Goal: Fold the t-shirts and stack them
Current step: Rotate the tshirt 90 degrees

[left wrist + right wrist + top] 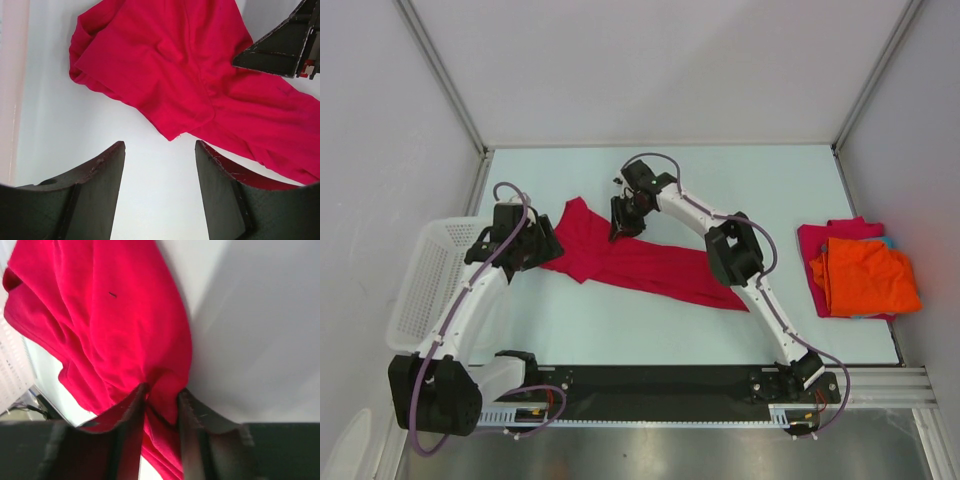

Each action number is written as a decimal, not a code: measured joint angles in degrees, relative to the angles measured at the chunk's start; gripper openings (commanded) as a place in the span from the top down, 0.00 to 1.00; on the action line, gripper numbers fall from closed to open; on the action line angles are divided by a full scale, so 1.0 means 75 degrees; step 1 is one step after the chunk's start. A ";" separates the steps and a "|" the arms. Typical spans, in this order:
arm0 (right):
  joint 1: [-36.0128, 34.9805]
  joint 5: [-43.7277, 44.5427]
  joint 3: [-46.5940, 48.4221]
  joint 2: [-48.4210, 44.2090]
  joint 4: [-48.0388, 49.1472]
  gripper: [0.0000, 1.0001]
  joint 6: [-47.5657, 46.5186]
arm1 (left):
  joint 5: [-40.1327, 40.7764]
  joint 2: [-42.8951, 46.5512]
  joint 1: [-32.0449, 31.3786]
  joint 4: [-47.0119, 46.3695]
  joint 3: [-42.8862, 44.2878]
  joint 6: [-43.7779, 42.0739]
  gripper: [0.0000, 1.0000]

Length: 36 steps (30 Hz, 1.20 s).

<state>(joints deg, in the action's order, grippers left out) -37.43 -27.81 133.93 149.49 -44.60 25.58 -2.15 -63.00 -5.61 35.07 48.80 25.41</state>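
A soft crimson-red cloth t-shirt (640,262) is spread unfolded across the middle of the tabletop (720,190), reaching toward its left edge, so its folding is judged barely begun. A bunch of its far edge is pinched between the fingers of the right gripper (162,405), while the left gripper (160,147) is held open at the shirt's left end, with nothing gripped. At the right edge, a folded orange t-shirt (865,275) is stacked on a magenta-pink t-shirt (820,240), so that part appears done.

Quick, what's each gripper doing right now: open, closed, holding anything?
Left gripper: jaws open, holding nothing.
Right gripper: jaws closed on the crimson t-shirt.
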 measured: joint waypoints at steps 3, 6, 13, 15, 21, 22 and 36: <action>-0.0012 -0.0020 -0.0006 0.0050 -0.0038 1.00 -0.0105 | 0.0000 0.0000 0.0017 -0.0012 0.0000 -0.0003 0.36; 0.0009 -0.0070 -0.0055 0.0085 -0.0023 1.00 -0.0076 | -0.0003 0.0000 0.0032 -0.0023 0.0000 -0.0006 0.36; 0.0108 0.0428 -0.0023 0.0055 0.0085 1.00 0.0201 | 0.0006 0.0047 0.0137 0.0017 0.0000 -0.0085 0.36; 0.0230 0.0793 0.0108 0.0085 0.0082 1.00 0.0361 | 0.0006 0.0122 0.0210 0.0070 0.0000 -0.0152 0.36; 0.1134 0.2314 0.0466 0.0131 0.0096 1.00 0.0793 | 0.0000 0.0431 0.0434 0.0268 0.0000 -0.0274 0.36; 0.1355 0.2594 0.0498 0.0131 0.0099 1.00 0.0857 | -0.0012 0.0475 0.0437 0.0291 0.0000 -0.0274 0.36; 0.3153 0.3552 0.1122 0.0423 -0.0041 0.74 0.1084 | -0.0169 0.0606 0.0437 0.0347 -0.0085 -0.0274 0.35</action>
<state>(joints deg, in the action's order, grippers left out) -13.78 -1.17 142.34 152.66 -44.91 33.71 -3.42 -58.46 -2.33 37.67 48.16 23.35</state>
